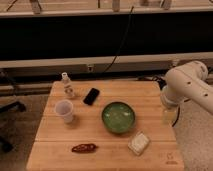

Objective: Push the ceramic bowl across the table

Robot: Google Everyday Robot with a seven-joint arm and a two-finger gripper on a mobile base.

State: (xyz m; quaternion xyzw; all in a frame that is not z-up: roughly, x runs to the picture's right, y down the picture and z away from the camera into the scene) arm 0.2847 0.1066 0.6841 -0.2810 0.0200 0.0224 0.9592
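Green ceramic bowl [118,118], darker rim; light wooden table [147,100]; black phone [91,96]; jaws, perhaps whitish, at right edge.

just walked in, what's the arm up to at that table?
The robot's white arm reaches in over the right edge of the table, with its tool pointing down to the right of the ceramic bowl and apart from it. The bowl sits near the table's middle, untouched. Also on the table are a plastic cup, small bottle, black phone, red item and white packet.
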